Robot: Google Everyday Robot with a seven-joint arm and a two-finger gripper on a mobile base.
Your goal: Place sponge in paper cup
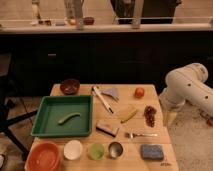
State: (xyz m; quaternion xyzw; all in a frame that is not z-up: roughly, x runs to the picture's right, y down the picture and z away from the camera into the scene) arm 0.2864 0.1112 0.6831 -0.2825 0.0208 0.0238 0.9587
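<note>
The sponge point(152, 151), a flat blue-grey pad, lies at the front right corner of the wooden table point(117, 159). The paper cup point(73, 149), small, white and upright, stands in the front row left of centre, between an orange bowl point(45, 156) and a translucent green cup point(96, 151). My white arm point(187, 87) bends down beside the table's right edge. Its gripper point(170, 119) hangs well above table height off that edge, behind and to the right of the sponge, open and holding nothing.
A shiny metal cup point(116, 149) stands between the green cup and the sponge. A green tray point(50, 112) with a green pod fills the left. A brown-grey block point(108, 128), fork point(140, 134), yellow fruit point(128, 115), grapes point(150, 115), tomato point(139, 92) and dark bowl point(70, 86) lie behind.
</note>
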